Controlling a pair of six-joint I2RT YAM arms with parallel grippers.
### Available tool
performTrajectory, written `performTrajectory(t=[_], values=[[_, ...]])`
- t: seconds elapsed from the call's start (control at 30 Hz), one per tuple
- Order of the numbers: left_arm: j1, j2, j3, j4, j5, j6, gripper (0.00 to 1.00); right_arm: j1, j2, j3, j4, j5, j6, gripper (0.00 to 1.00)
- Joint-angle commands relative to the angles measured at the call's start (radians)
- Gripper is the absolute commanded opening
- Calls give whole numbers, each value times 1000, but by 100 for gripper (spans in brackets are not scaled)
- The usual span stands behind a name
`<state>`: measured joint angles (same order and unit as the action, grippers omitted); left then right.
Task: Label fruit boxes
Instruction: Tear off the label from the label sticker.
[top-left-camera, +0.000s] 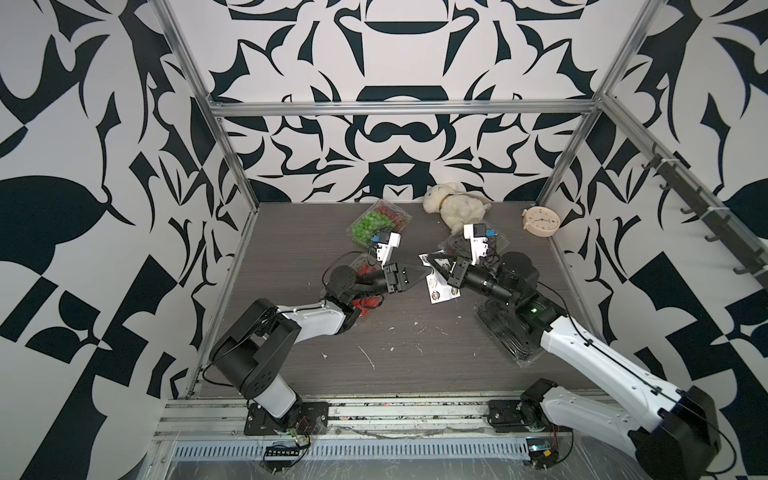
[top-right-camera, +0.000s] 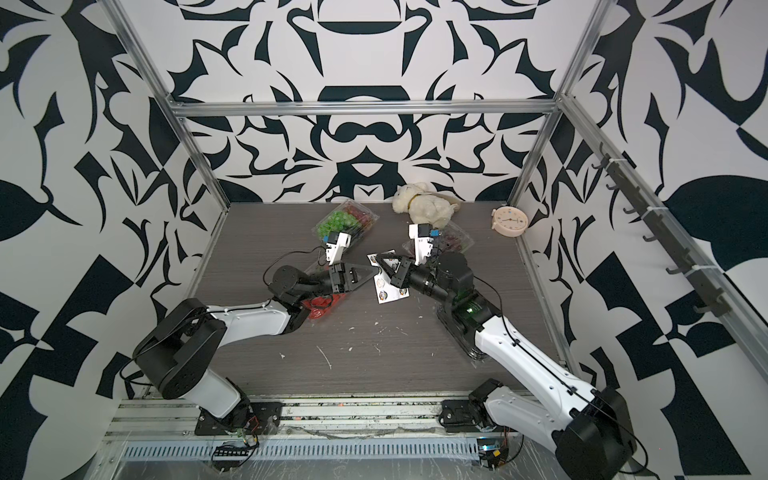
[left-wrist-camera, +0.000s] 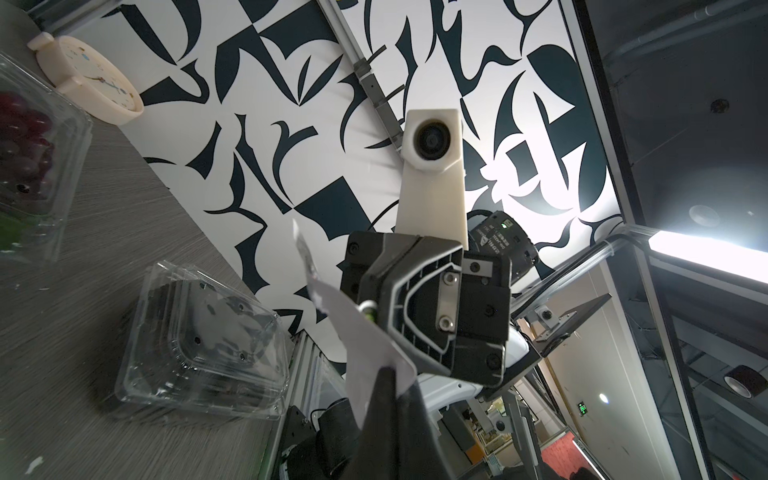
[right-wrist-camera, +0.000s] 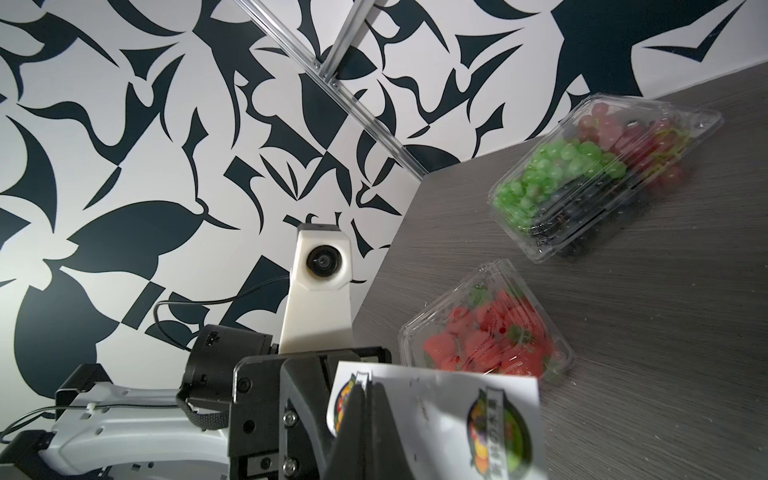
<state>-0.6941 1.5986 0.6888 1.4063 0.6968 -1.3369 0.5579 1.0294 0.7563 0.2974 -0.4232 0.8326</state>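
pinching sticker sheet (top-left-camera: 438, 293): left claw (top-left-camera: 430, 272), right claw (top-left-camera: 428, 260) | strawberry box (top-left-camera: 372, 301) mostly hidden under left arm (top-left-camera: 307, 320)

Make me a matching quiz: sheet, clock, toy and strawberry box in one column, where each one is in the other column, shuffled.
Column A
1. sheet
2. clock
3. toy
4. strawberry box

Column B
a. partly under the left arm
b. far right corner
c. in the left gripper
d. by the far wall, near the middle

Pairs: 1-c, 2-b, 3-d, 4-a
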Motion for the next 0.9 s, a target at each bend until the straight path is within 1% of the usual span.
performTrajectory(t=[0.0, 0.17, 0.53, 0.63, 0.7, 0.73, 0.8, 0.83, 0.87], values=[[-2, 15, 18, -12, 18, 28, 0, 3, -14, 37, 67, -13, -1, 0], [0, 33, 18, -23, 17, 42, 0, 2, -37, 33, 69, -9, -4, 0], [19, 67, 14, 10, 10, 25, 0, 3, -61, 28, 64, -7, -6, 0], [24, 73, 10, 24, 10, 18, 0, 2, -71, 24, 48, 4, -15, 0], [23, 71, 12, 25, 10, 16, 0, 2, -75, 32, -1, 31, -33, 0], [23, 69, 11, 25, 10, 16, 0, 3, -74, 36, -23, 42, -40, 4], [22, 64, 13, 25, 14, 16, 0, 2, -65, 35, -37, 54, -44, 17], [22, 63, 14, 25, 16, 15, 0, 2, -61, 35, -40, 58, -45, 21], [23, 61, 14, 25, 19, 15, 0, 2, -54, 35, -41, 62, -47, 23]])
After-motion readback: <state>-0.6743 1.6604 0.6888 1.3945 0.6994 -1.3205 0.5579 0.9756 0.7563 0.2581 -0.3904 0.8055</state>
